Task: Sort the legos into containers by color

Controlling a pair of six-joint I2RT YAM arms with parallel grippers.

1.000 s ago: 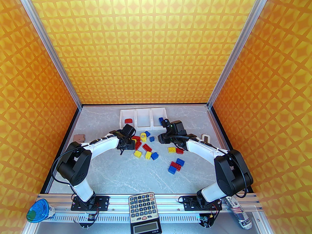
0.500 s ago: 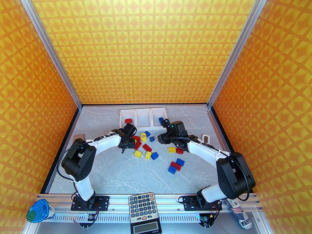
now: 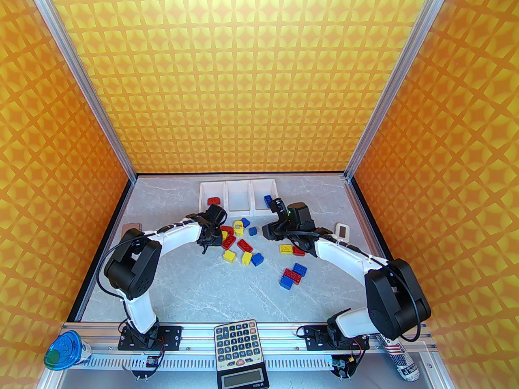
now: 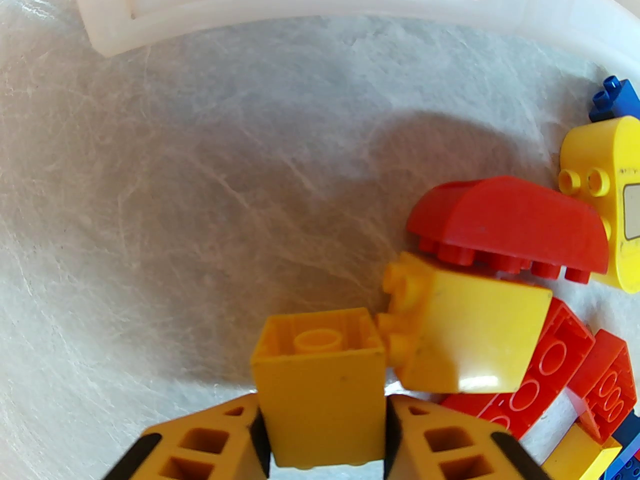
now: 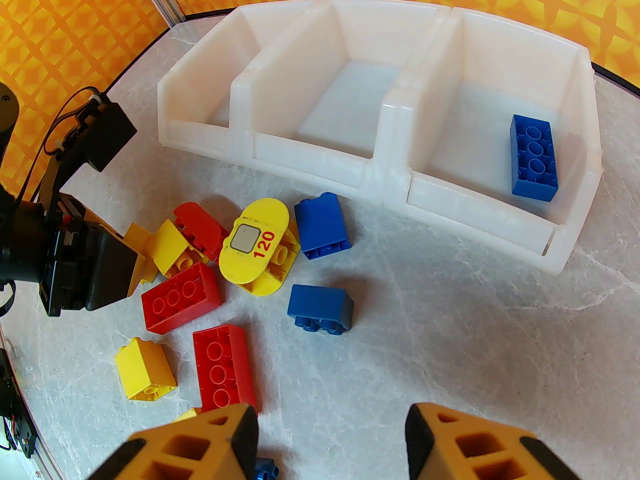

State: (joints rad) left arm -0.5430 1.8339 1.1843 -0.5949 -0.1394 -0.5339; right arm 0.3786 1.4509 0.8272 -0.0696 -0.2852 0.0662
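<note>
the top camera looks down from high behind the arm bases, taking in the whole table. the left wrist camera hugs the table; the right wrist camera looks from higher. all three share the white bins and lego pile.

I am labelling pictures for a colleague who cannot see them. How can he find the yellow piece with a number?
Find the three white bins at the table's far side. Just in front, among loose bricks, lies a yellow oval piece. It alone bears a grey square and red 120.
</note>
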